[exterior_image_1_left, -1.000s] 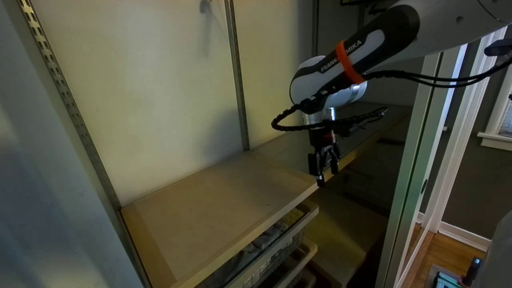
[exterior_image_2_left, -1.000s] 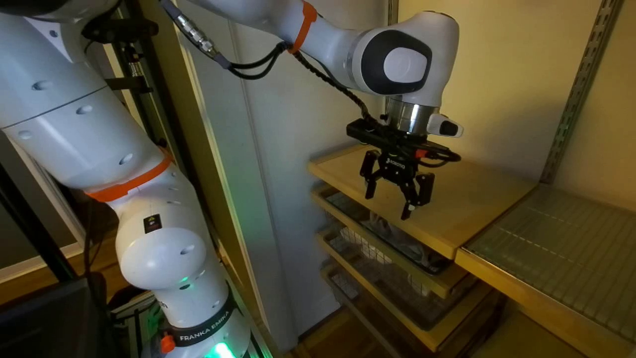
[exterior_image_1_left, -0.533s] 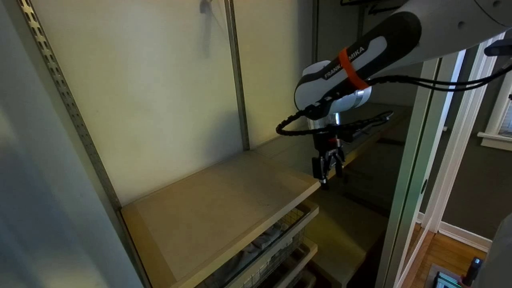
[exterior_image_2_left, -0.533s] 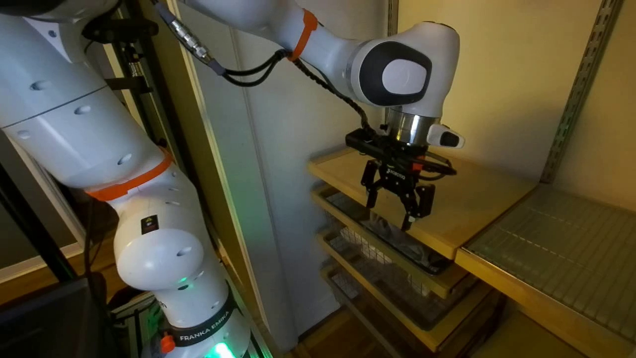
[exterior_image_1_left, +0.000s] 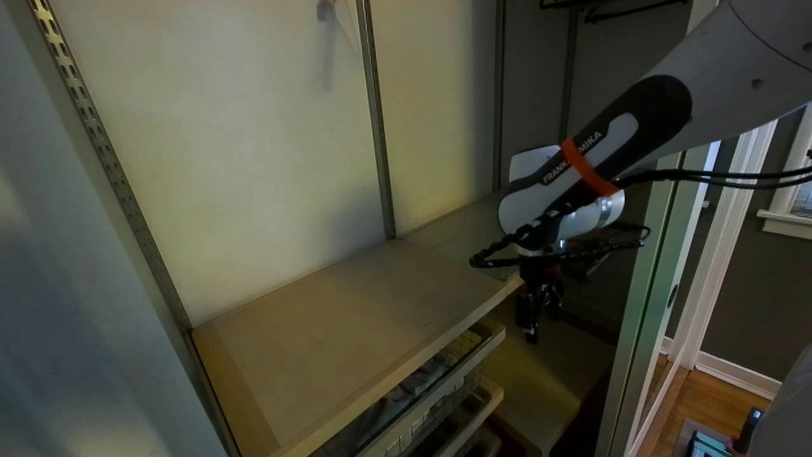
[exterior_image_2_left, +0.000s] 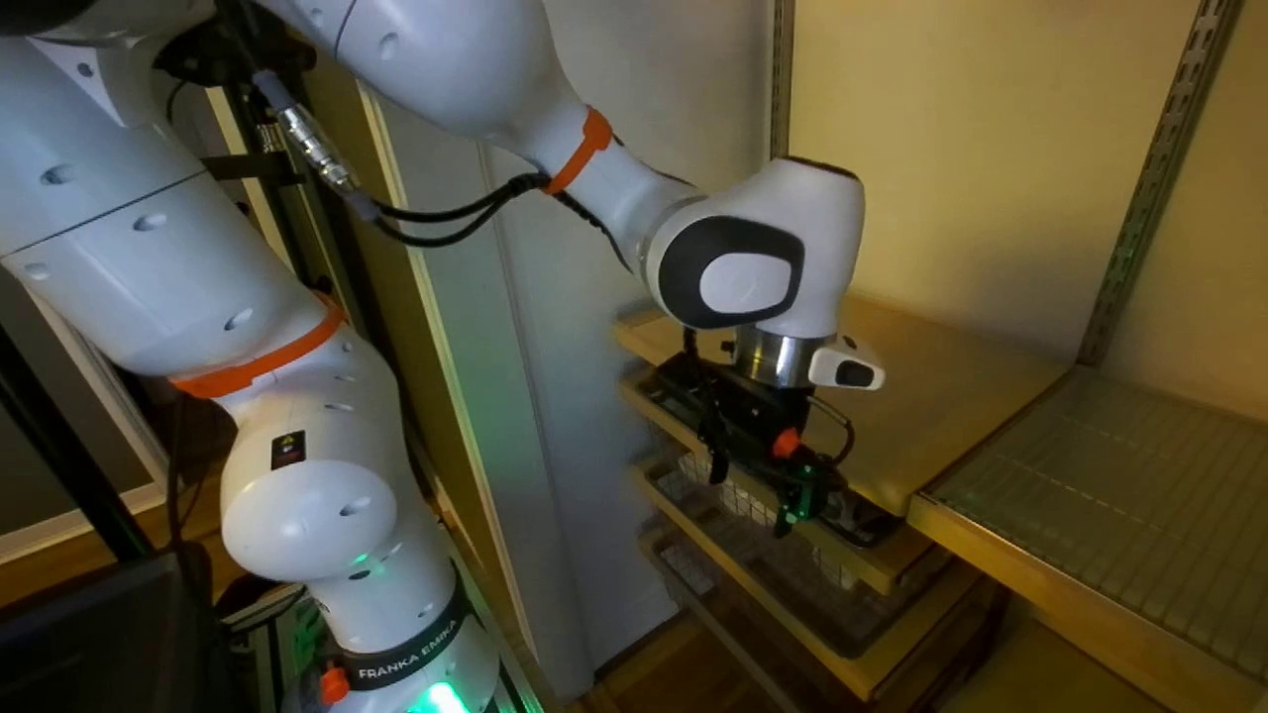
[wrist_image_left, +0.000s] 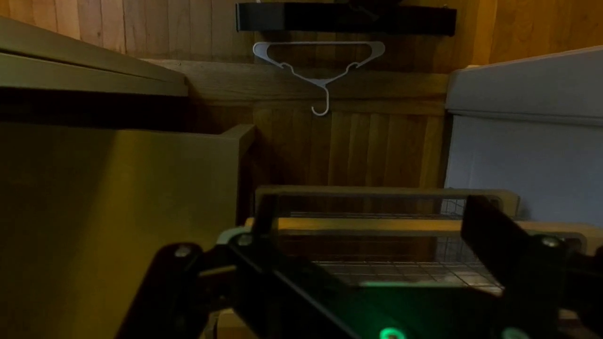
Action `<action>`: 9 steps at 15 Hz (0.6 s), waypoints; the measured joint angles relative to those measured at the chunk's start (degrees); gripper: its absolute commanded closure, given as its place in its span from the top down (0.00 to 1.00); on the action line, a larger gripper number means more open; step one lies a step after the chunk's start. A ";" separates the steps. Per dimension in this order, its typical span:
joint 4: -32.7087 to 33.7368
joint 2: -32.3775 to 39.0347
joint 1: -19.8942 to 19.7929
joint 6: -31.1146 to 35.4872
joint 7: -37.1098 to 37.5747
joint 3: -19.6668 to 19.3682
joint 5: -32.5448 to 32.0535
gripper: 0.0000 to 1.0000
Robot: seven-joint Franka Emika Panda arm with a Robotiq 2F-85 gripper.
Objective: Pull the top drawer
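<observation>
We see the Robotiq gripper [exterior_image_2_left: 753, 500] pointing downward from the white Franka Panda arm [exterior_image_2_left: 753, 282], near the front of the top drawer [exterior_image_1_left: 447, 384]. In the wrist view we find its jaws spread wide apart, released. That drawer sits directly under the wooden shelf [exterior_image_1_left: 349, 311], its front standing a little beyond the shelf edge, so that we can look in at some crumpled grey cloth [exterior_image_1_left: 406, 388]. In an exterior view the jaws hide part of the drawer's front rail [exterior_image_2_left: 864, 566]; whether they touch it, we cannot tell.

Beneath the top drawer we make out the second drawer [exterior_image_2_left: 807, 634] and, lower again, the third drawer [exterior_image_2_left: 682, 566], their fronts also jutting out past the wooden shelf. In both exterior views a wire shelf [exterior_image_2_left: 1109, 505] with a wooden front edge adjoins the wooden shelf at one end.

From the wrist camera we look down on hardwood floor [wrist_image_left: 358, 150], where a pale clothes hanger [wrist_image_left: 322, 83] lies with its hook toward the drawers. Just beside the hanger we notice a long black object [wrist_image_left: 346, 19], too dark to name. Left of the drawers in that view is a flat wooden surface [wrist_image_left: 179, 179], lit yellow in part; on the opposite side we see a pale grey panel [wrist_image_left: 523, 160]
</observation>
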 measured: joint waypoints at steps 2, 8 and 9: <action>-4.60 -0.99 0.37 7.04 -2.97 0.02 0.00 1.00; -5.01 1.40 4.34 25.92 -10.85 -0.45 1.69 1.00; -4.96 2.21 5.07 27.81 -11.13 -0.57 2.38 1.00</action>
